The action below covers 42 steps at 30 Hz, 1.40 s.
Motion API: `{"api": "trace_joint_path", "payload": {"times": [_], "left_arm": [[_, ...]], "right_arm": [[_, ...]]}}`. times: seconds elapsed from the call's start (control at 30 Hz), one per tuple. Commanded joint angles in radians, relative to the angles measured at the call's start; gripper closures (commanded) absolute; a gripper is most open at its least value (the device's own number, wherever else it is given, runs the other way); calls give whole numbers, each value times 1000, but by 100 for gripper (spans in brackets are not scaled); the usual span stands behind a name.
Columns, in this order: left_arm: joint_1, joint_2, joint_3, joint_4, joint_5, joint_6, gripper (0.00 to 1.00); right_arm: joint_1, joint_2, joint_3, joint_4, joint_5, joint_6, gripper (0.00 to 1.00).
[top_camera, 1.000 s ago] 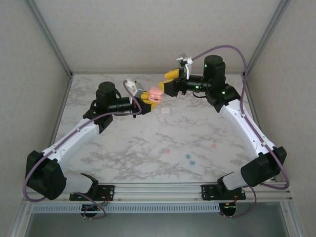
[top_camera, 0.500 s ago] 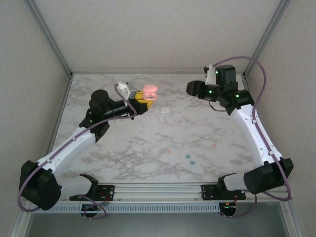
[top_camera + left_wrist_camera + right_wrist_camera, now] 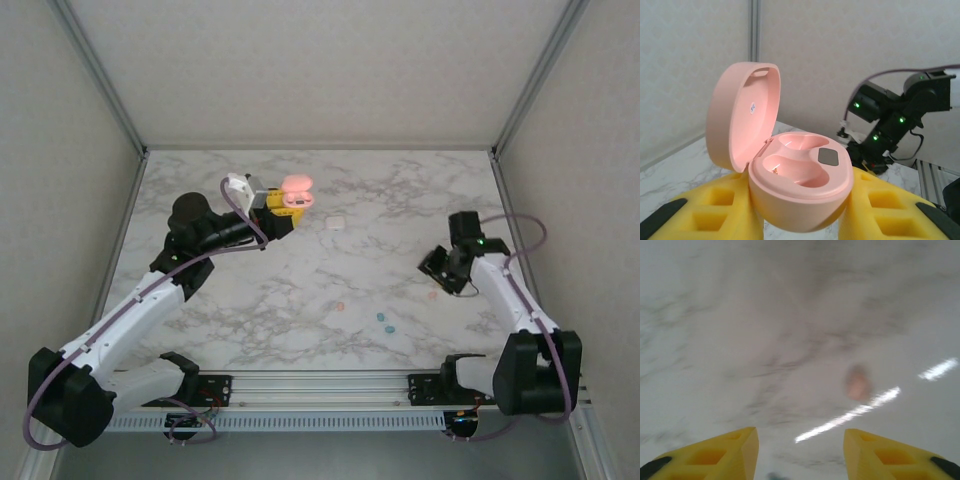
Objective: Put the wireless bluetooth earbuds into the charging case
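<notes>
Marble surface (image 3: 400, 200) carries everything; above its far left part the left tool (image 3: 283, 205) is clamped on a pink case (image 3: 795, 185) with its lid up. The right tool (image 3: 800, 450) hovers low over the near right, fingers apart and gripping nothing. Just ahead of it lies a pink earbud (image 3: 858, 382); a second pink earbud (image 3: 339, 306) and two teal earbuds (image 3: 380, 317) lie near the front middle.
</notes>
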Motion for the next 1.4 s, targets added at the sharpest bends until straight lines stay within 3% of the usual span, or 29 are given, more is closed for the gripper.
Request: {"api": "trace_joint_path", "payload": {"times": [0.0, 0.2, 0.37, 0.77, 1.37], "left_arm": [[-14, -4, 3, 3, -4, -2, 76], [-20, 23, 14, 20, 4, -7, 76], [-22, 37, 23, 22, 8, -5, 76], [-22, 46, 22, 16, 0, 8, 76], [-22, 35, 19, 8, -6, 12, 76]], "right_arm": [[-60, -57, -84, 57, 6, 72, 53], [-69, 86, -45, 61, -48, -23, 59], [-67, 185, 13, 15, 6, -82, 62], [-28, 291, 73, -50, 104, -130, 65], [23, 396, 112, -45, 119, -159, 66]]}}
